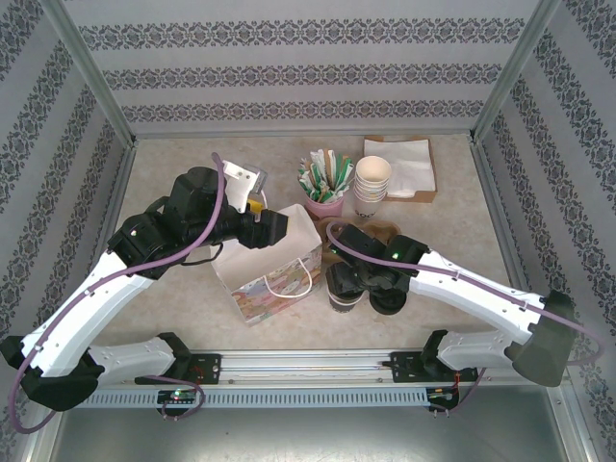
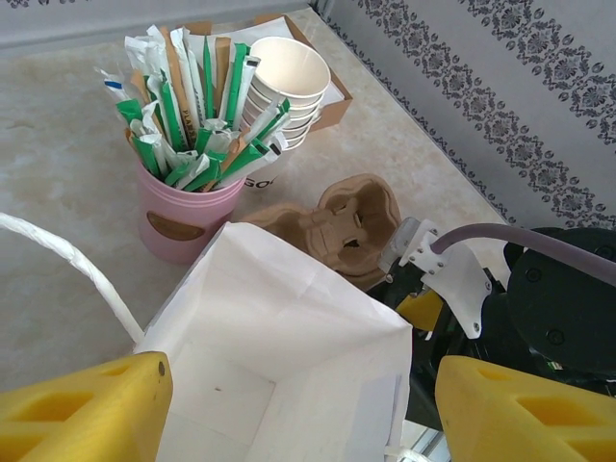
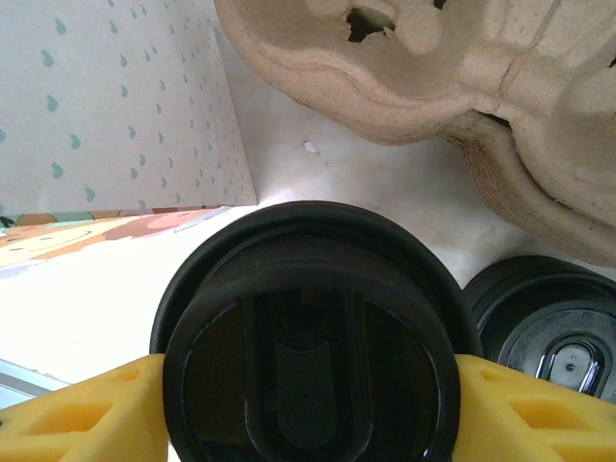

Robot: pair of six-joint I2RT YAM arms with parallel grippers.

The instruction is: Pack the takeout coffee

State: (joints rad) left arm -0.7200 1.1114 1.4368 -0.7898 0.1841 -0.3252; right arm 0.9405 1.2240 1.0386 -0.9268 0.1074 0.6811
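The takeout coffee [image 3: 308,337], a cup under a round black lid, stands just right of the paper bag [image 1: 274,289] near the table's front. My right gripper [image 3: 308,414] is shut on it, a yellow finger pressed against each side below the lid; from above the gripper [image 1: 354,279] covers part of the cup [image 1: 343,289]. I cannot tell whether the cup rests on the table or is lifted. My left gripper [image 2: 298,414] hangs open over the bag's [image 2: 289,318] white mouth.
A loose black lid [image 3: 549,318] lies right of the cup. Behind it sits a brown pulp cup carrier [image 1: 380,231]. A pink holder of sachets [image 1: 324,204], stacked lidless cups [image 1: 372,183] and napkins [image 1: 399,164] stand at the back.
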